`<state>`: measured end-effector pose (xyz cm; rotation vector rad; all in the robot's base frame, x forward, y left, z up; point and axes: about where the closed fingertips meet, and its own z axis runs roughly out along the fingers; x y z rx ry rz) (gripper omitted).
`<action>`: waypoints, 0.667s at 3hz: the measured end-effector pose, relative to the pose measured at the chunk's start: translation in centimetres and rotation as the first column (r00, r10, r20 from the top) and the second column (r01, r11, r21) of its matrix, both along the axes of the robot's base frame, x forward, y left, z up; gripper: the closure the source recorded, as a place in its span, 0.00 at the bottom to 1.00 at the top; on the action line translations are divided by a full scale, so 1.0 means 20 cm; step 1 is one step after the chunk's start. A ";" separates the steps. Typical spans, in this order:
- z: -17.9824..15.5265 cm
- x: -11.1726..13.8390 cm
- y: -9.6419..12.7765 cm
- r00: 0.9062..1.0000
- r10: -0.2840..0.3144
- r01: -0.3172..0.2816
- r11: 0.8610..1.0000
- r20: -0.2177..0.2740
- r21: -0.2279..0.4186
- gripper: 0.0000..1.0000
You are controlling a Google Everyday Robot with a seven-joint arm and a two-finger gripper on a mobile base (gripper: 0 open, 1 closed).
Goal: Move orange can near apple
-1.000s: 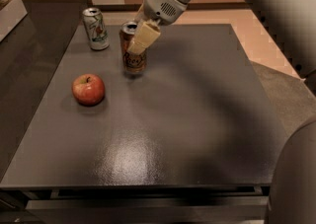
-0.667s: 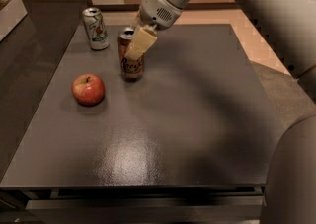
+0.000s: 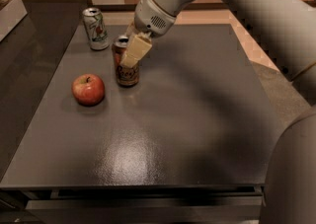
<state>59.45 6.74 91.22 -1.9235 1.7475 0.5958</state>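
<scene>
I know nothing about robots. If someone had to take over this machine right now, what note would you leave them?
Gripper: opening on the orange can, letting go of it near the top at the back left of the table.
Apple: on the table, left of the orange can and a little nearer the camera, with a small gap between them.
White-and-green can: behind both, untouched.
Done: the can was grasped and is already fairly close to the apple.
Left: probably finish opening and withdraw.
</scene>
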 end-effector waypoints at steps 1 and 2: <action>-0.03 -0.02 0.03 1.000 0.015 -0.015 1.000 -0.008 -0.002 0.60; -0.03 -0.02 0.04 1.000 0.017 -0.017 1.000 -0.009 -0.002 0.36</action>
